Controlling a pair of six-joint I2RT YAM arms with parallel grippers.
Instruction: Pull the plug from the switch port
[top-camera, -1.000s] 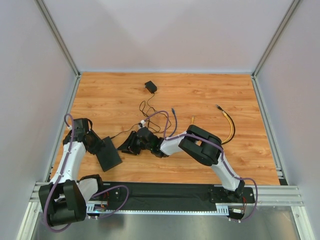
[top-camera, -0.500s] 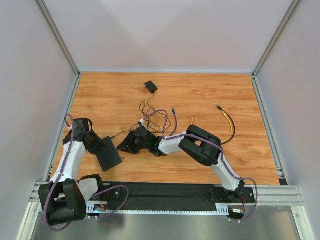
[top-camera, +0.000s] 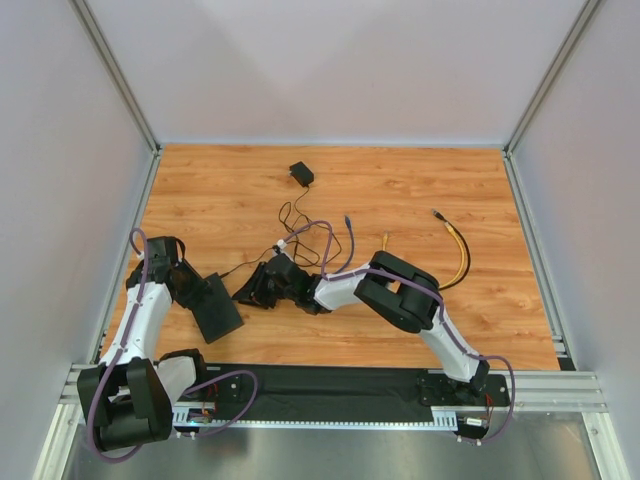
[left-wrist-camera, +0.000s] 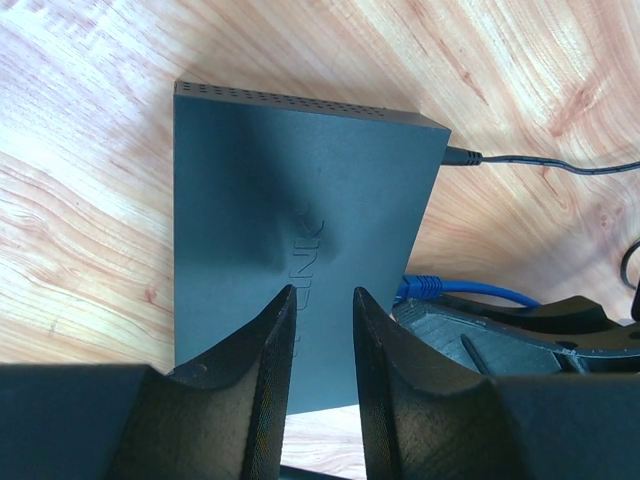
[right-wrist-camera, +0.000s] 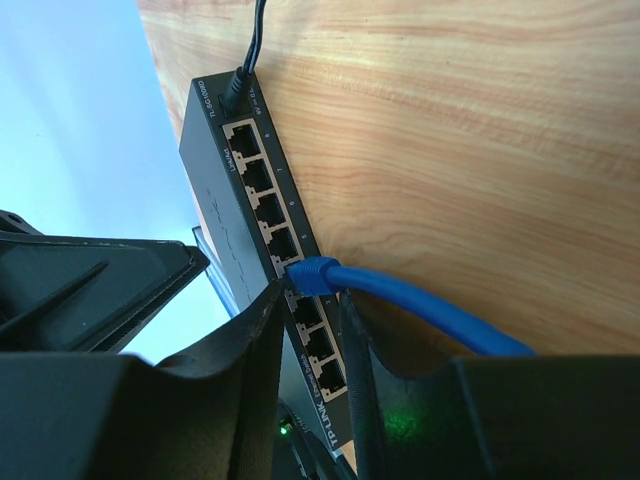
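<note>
Matte black slab switch (left-wrist-camera: 280, 170), blue plug (right-wrist-camera: 315, 272) seated.
Left gripper (left-wrist-camera: 322, 295) parted atop; right gripper (right-wrist-camera: 310, 295) straddles plug, pinch unclear, nudged leftward.

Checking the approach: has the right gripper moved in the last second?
Yes. The right gripper has edged slightly left, toward the switch, which has not shifted.

The left gripper (left-wrist-camera: 322, 305) sits low, jaws slightly parted; the right gripper (right-wrist-camera: 312, 300) faces it, jaws narrowly spaced.

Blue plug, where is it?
In the right wrist view, the blue plug sits in a middle port of the switch, just ahead of the right hand.
</note>
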